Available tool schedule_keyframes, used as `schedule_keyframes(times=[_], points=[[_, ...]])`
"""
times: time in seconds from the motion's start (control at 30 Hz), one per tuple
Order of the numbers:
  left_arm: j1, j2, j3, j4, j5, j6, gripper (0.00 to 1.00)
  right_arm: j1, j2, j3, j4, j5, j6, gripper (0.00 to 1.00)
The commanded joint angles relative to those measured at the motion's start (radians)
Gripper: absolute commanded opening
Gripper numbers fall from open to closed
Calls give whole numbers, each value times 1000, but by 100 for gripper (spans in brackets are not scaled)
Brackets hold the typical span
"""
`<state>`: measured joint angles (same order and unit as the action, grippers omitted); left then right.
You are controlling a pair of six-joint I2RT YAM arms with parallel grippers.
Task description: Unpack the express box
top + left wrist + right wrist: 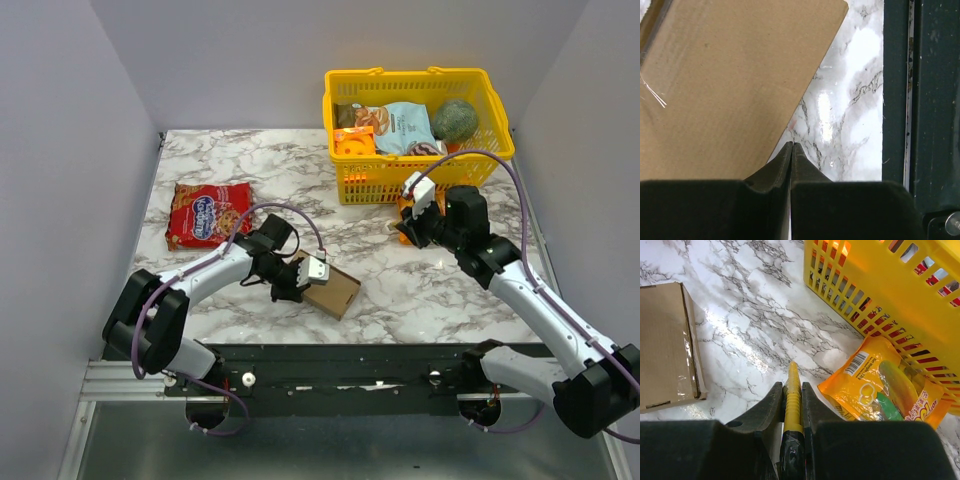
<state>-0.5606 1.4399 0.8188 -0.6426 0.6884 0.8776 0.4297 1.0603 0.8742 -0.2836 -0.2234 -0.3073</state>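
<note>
Left arm, one: angled from its base in toward mid-counter, wrist low. Left gripper: fingers pressed together, nothing between them, tips just beside an edge of the box.

Right arm, one: stretched forward toward the basket front. Right gripper: pinching a thin yellow item.

Express box, one: brown cardboard, flat on the marble counter, near the front edge.

Yellow basket, one: back right, several packets inside.

Orange bag, one: lying against the basket.

Red snack bag, one: at the left.
</note>
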Motion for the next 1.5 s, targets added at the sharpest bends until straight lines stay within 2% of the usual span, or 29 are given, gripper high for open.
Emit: schedule_keyframes(times=[0.0, 0.17, 0.53, 0.97, 1.47], points=[[-4, -1, 2, 29, -10, -6, 9, -6, 4, 26, 20, -21, -7, 0], [-4, -52, 36, 0, 28, -23, 9, -6, 3, 22, 18, -21, -10, 0], [-4, -16, 40, 49, 26, -52, 9, -6, 7, 9, 31, -28, -9, 0], [-2, -39, 95, -19, 69, -19, 7, -6, -19, -17, 20, -27, -7, 0], [-4, 4, 23, 4, -6, 26, 5, -6, -23, -18, 15, -25, -7, 0]])
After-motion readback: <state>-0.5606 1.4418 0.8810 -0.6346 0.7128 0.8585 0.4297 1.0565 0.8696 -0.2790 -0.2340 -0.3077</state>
